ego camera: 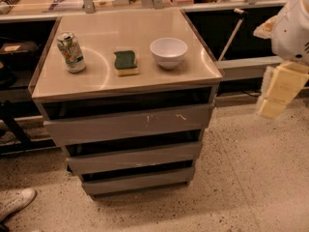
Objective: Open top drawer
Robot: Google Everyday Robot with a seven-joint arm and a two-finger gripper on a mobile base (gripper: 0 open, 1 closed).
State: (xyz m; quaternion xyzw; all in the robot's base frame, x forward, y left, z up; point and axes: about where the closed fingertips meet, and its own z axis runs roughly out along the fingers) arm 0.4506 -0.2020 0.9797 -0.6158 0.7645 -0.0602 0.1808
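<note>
The top drawer (128,123) is the widest grey front, just under the cabinet's countertop, with small whitish scratches right of centre. A dark gap runs above it. Two narrower grey drawer fronts (134,157) sit below it, each stepped further back. My gripper (277,91), cream-coloured under a white arm (294,28), hangs in the air at the right edge of the view. It is well to the right of the cabinet, well above the height of the top drawer, and touches nothing.
On the countertop (96,76) stand a drink can (71,51), a green and yellow sponge (126,62) and a white bowl (168,52). A counter with dark shelves runs behind. A shoe (14,203) lies on the speckled floor at the lower left.
</note>
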